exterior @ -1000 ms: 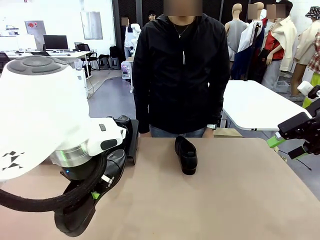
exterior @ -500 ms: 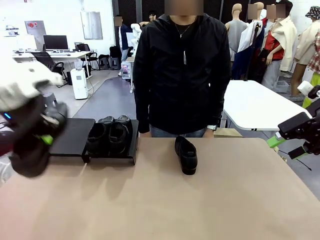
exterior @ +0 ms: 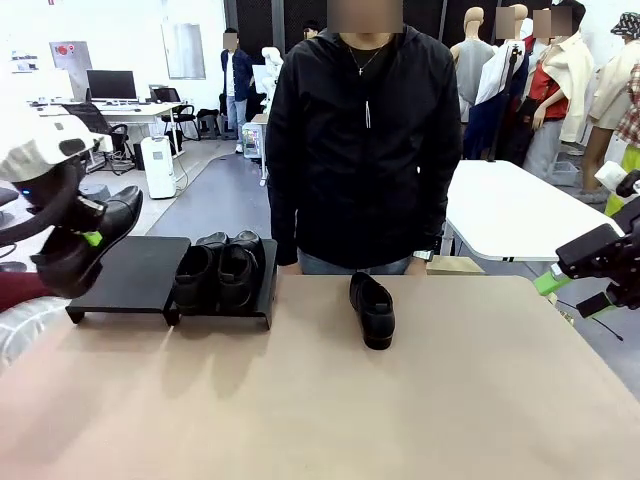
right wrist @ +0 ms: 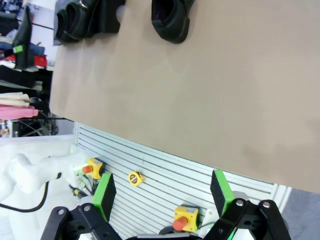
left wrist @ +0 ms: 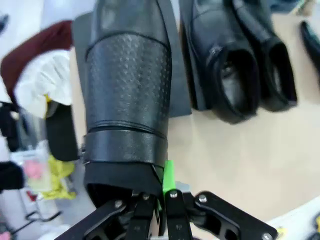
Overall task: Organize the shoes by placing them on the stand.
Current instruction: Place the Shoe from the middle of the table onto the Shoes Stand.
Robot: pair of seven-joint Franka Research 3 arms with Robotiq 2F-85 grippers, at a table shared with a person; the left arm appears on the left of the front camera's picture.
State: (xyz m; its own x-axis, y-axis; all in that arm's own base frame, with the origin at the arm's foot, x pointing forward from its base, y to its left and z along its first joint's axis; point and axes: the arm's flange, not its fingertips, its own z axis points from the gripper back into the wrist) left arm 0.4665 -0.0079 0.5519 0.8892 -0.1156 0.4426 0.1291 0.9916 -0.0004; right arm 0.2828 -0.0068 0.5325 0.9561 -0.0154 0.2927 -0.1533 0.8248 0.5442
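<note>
My left gripper [exterior: 92, 238] is shut on the heel rim of a glossy black shoe [exterior: 88, 248], held tilted in the air just left of the stand [exterior: 130, 278]. In the left wrist view the held shoe [left wrist: 127, 85] hangs over the stand's bare left panel [left wrist: 180, 75], with my gripper [left wrist: 161, 192] pinched on its rim. Two shoes [exterior: 216, 270] sit side by side on the stand's right panel. A fourth shoe [exterior: 372, 308] lies on the tan table in front of the person. My right gripper [right wrist: 163, 196] is open and holds nothing, off the table's right edge.
A person in a black jacket [exterior: 365, 140] stands at the table's far edge behind the lone shoe. The tan tabletop [exterior: 330, 410] is bare in the middle and front. A white table [exterior: 510, 210] stands behind on the right.
My left arm has swung away from the camera toward the far left, carrying the shoe up beside the stand's left end. The right arm and lone shoe have not moved.
</note>
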